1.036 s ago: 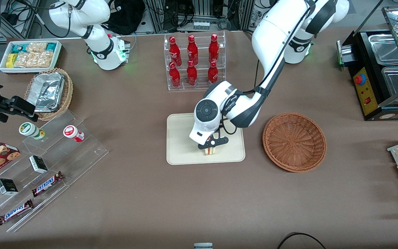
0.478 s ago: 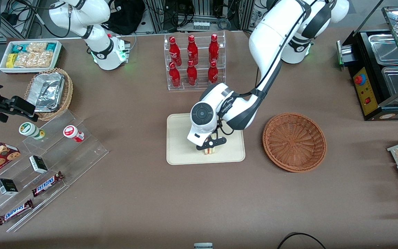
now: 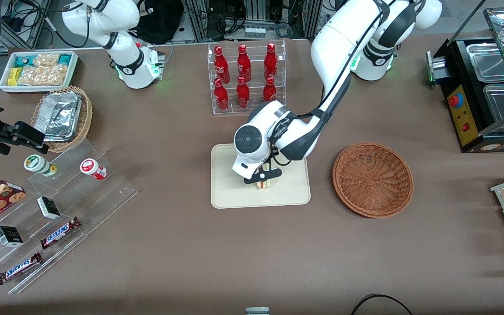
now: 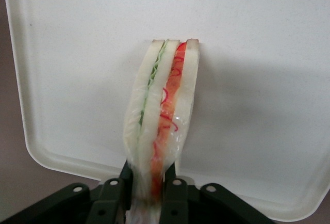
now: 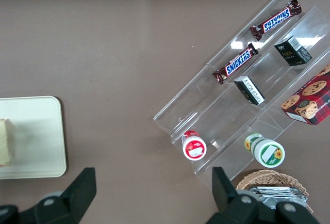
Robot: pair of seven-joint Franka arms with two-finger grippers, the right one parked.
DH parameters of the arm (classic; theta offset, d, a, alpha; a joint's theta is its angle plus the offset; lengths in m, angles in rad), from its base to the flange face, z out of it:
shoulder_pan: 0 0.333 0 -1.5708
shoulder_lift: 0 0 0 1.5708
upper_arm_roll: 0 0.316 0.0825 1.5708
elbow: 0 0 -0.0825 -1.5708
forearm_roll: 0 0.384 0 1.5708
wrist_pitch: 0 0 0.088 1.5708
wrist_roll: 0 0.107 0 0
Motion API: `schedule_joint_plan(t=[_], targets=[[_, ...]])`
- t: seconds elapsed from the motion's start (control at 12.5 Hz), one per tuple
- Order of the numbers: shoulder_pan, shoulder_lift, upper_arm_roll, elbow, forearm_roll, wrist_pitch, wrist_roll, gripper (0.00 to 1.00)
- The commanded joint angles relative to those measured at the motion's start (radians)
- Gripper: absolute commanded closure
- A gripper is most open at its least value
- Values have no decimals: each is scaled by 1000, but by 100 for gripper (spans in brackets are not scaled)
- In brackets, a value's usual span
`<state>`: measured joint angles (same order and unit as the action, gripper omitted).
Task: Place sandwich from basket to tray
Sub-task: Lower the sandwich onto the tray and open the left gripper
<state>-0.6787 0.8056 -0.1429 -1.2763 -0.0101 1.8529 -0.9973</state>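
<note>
My left gripper (image 3: 263, 178) hangs over the middle of the cream tray (image 3: 228, 192) and is shut on the sandwich (image 3: 264, 184). The wedge is held on edge between the two black fingers (image 4: 125, 176), with its green and red filling layers showing (image 4: 164, 105). Its free tip reaches down to the tray surface (image 4: 77, 53); I cannot tell whether it touches. The reddish-brown basket (image 3: 372, 179) stands empty beside the tray, toward the working arm's end. The parked arm's wrist view shows the tray corner (image 5: 38, 141) with the sandwich (image 5: 5, 142) over it.
A clear rack of red bottles (image 3: 245, 78) stands farther from the front camera than the tray. Acrylic steps with snack bars and cups (image 3: 55, 205), a tan basket with foil (image 3: 61, 116) and a white bin (image 3: 37, 70) lie toward the parked arm's end. A black warmer (image 3: 484, 87) sits at the working arm's end.
The gripper, still holding the sandwich, has moved over the tray away from the front camera and slightly toward the parked arm's end.
</note>
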Motion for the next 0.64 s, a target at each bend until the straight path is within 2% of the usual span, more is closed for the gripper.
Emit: schedule_joint_plan(t=[0.0,0.16,0.4,0.56], targets=[[-9,10,11,31,-8,-14,-15,1],[-7,1,12,38,-7,-15,-21,0],[8,-84,17,51,-1,-46,-14,0],[71,-143,16,54,-5,-121,-7,0]])
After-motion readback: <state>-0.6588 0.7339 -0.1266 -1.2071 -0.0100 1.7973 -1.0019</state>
